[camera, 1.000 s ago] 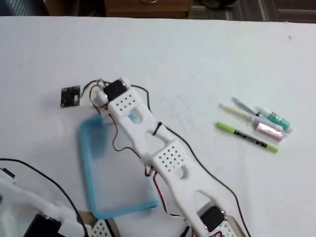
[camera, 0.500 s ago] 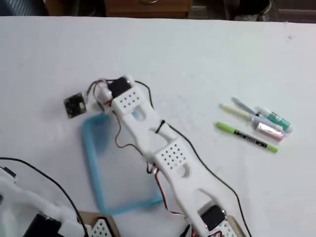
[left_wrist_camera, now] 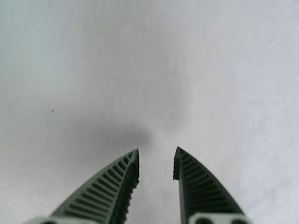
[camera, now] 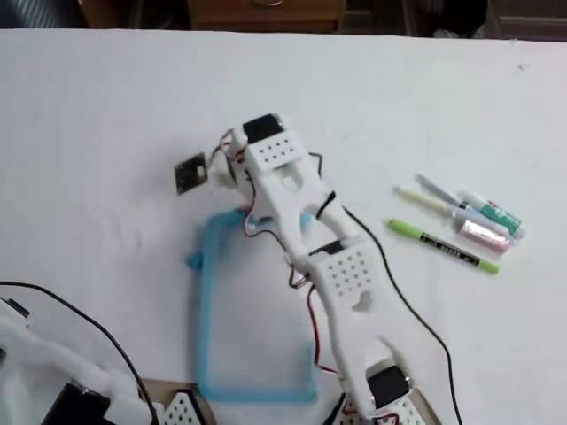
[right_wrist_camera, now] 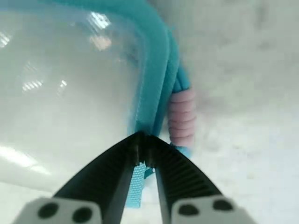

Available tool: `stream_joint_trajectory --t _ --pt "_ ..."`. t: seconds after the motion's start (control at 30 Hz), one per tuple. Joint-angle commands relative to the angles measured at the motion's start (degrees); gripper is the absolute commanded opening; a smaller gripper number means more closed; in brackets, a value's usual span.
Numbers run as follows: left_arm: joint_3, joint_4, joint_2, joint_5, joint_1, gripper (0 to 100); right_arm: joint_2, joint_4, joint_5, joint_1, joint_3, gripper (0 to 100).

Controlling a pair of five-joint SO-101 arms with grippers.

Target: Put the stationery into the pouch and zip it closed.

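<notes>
Right claw pinches pouch edge

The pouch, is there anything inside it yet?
Nothing shows through the clear panel of the pouch; the stationery lies apart on the table. The right arm covers one corner, so that part cannot be seen.

Pouch: clear plastic with a teal border, flat at 6 o'clock on the table, long side running 12 to 6. A pink ribbed pull lies against its teal edge, and a teal tab there is pinched in the right gripper. Stationery lies at 3 o'clock, well apart from the pouch: green pen, pale yellow pen, blue-grey pen, white-and-teal marker, pink tube, close together, slanting 10 to 4
</notes>
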Motion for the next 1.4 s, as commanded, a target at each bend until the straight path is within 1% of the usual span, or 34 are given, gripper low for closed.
stream_joint_trajectory --t 0.0,0.17,0.4,0.47,0.6,0.73,0.83,0.9,1.0,1.17,1.23,1.3,1.37 --pt "-0.26 -0.26 -0.92 -0.53 0.48 14 -9.63 1.63 0.79 1.1 14.95 2.0" --pt "-0.26 -0.26 -0.92 -0.53 0.48 14 -20.88 1.63 3.25 1.01 24.26 2.2" --pt "-0.26 -0.26 -0.92 -0.53 0.4 14 -27.47 1.54 3.08 1.45 25.05 2.6" --pt "-0.26 -0.26 -0.92 -0.53 0.31 14 -28.79 1.54 2.11 1.19 24.97 6.1" --pt "-0.26 -0.26 -0.92 -0.53 0.31 14 -30.37 -0.48 -2.81 0.75 22.77 15.3" --pt "-0.26 -0.26 -0.92 -0.53 0.31 14 -27.65 -4.79 -5.36 0.4 19.52 16.2" --pt "-0.26 -0.26 -0.92 -0.53 0.31 14 -21.23 -7.69 -5.89 0.4 18.9 16.6" --pt "-0.26 -0.26 -0.92 -0.53 0.22 14 -16.66 -7.34 -5.8 0.4 18.73 16.6" --pt "-0.26 -0.26 -0.92 -0.53 0.22 14 -11.38 -3.91 -5.8 0.4 15.74 16.6" --pt "-0.26 -0.26 -0.92 -0.53 0.22 14 -8.84 1.71 -5.71 0.13 10.9 16.7" --pt "-0.26 -0.26 -0.92 -0.53 0.22 14 -9.63 1.71 -5.71 -0.22 12.31 18.1" --pt "-0.26 -0.26 -0.92 -0.53 0.31 14 -9.8 1.71 -5.8 -1.98 15.38 20.7" --pt "-0.26 -0.26 -0.92 -0.53 0.31 14 -9.27 0.57 -5.89 -4.09 18.55 20.6"
